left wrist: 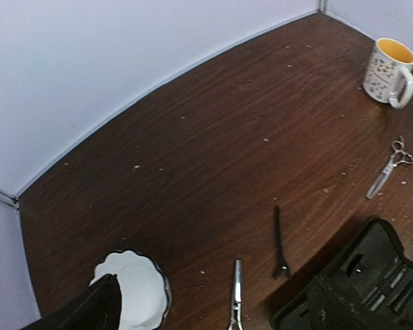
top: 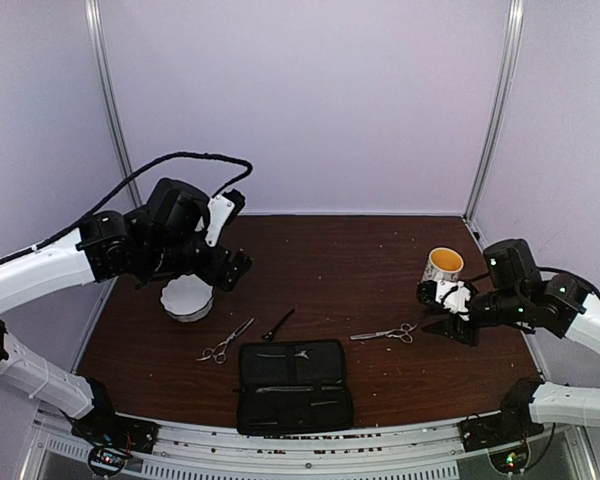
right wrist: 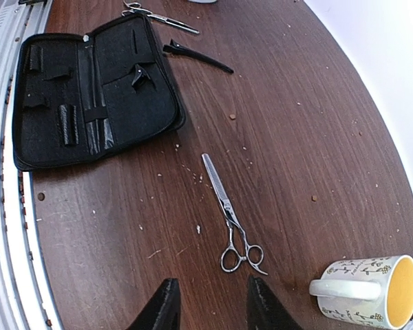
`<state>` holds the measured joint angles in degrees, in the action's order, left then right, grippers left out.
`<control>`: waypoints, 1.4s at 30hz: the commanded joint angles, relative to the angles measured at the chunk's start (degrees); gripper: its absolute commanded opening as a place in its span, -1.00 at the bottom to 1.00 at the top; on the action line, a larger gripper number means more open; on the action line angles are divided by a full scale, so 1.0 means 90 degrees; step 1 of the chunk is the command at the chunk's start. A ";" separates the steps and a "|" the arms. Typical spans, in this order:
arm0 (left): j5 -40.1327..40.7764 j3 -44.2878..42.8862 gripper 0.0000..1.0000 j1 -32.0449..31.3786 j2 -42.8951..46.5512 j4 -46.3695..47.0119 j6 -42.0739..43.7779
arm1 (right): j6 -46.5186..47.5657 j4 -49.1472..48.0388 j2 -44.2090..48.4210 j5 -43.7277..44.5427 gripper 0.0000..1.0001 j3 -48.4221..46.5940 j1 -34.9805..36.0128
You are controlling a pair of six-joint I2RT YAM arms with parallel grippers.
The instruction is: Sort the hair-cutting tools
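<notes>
- The right gripper [right wrist: 210, 306] hangs low over the right side of the table [top: 360, 260]. Its two dark fingers [right wrist: 164, 306] are spread apart and nothing sits between them.
- Just ahead of those fingertips lies the toothed scissors [right wrist: 227, 210], flat on the wood. It is slim and silver, with one blade cut into fine teeth. The ring handles, with a small hooked finger rest, are turned toward the gripper, and the blades point toward the case.
- A white flowered mug [right wrist: 368, 292] with a yellow inside stands near those handles, not touching them.
- The left gripper [top: 232, 268] is raised over the back-left part of the table, spread wide and empty. Both fingers show in its wrist view, one dark against the black case and one down in the corner beside the rim of the white fluted bowl [left wrist: 141, 285].
- The second scissors [top: 225, 342] lies between the bowl and the case — thin, silver, blades closed. Its rings point toward the near edge.
- A narrow black clip [top: 278, 324] lies just right of it, apart from it and close to the case's far edge. It is short and tapers to a point.
- The black zip case [top: 295, 385] lies open and flat at the middle of the near edge, showing elastic loops inside. A small dark piece [right wrist: 141, 74] rests on one inner panel — whether it is loose or fastened cannot be told.
</notes>
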<state>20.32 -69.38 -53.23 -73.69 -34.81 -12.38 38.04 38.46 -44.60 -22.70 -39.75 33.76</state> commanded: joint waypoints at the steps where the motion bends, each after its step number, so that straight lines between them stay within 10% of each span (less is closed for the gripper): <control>1: 0.1105 -0.0070 0.96 0.0298 -0.0490 0.0006 0.0265 | -0.0044 0.0123 -0.0477 -0.0485 -0.32 -0.0244 0.0195; 8: 0.2996 -0.0206 0.95 0.0526 -0.0836 -0.0071 -0.0402 | 0.0237 0.0386 -0.1520 -0.0285 -0.37 -0.0810 0.1415; 20: -0.0408 -0.0692 0.51 0.1159 -0.2135 -0.0517 -0.0215 | 0.0517 -0.0149 -0.3319 -0.0117 -0.50 -0.1314 0.2807; 42: -0.1486 -0.0309 0.50 0.1159 -0.2347 -0.0159 -0.0587 | 0.1829 0.0641 -0.5280 -0.0299 -0.27 -0.2243 0.3686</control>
<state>8.29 -72.90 -42.83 -94.15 -38.70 -17.08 50.83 41.47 -90.41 -25.45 -57.84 65.91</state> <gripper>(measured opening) 0.750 0.360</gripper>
